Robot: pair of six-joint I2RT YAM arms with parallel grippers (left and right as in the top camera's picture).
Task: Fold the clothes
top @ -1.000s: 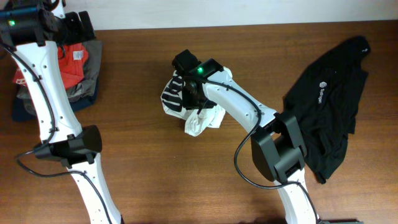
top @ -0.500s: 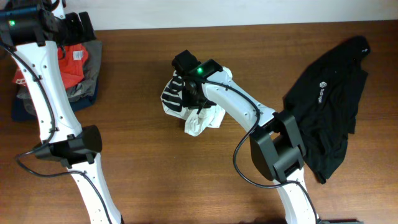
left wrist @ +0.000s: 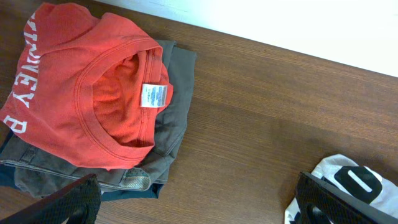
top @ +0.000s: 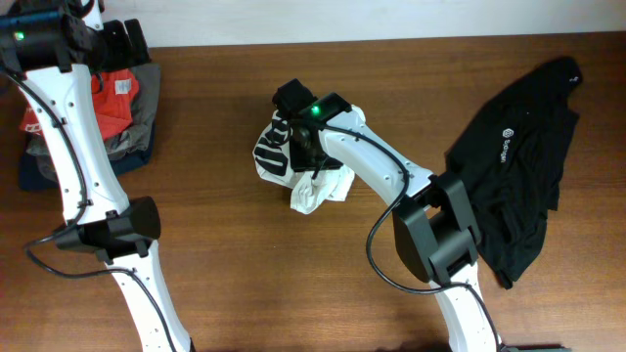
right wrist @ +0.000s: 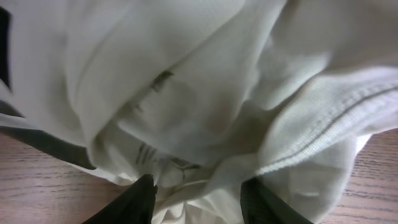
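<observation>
While the left gripper (left wrist: 198,193) hovers spread near the red garment (left wrist: 74,93), the right gripper (right wrist: 199,194) is part open at the bunched white T-shirt (top: 311,194) on the table (top: 245,284).

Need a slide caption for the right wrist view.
Right tool pressed into the crumpled white T-shirt, wooden table visible at the edges.

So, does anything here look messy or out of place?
Yes. The white T-shirt sits in a crumpled heap mid-table, bunched at the right gripper, its black lettering scrunched. The black garment lies rumpled and askew on the right. Neither is folded, unlike the stacked pile on the left.
</observation>
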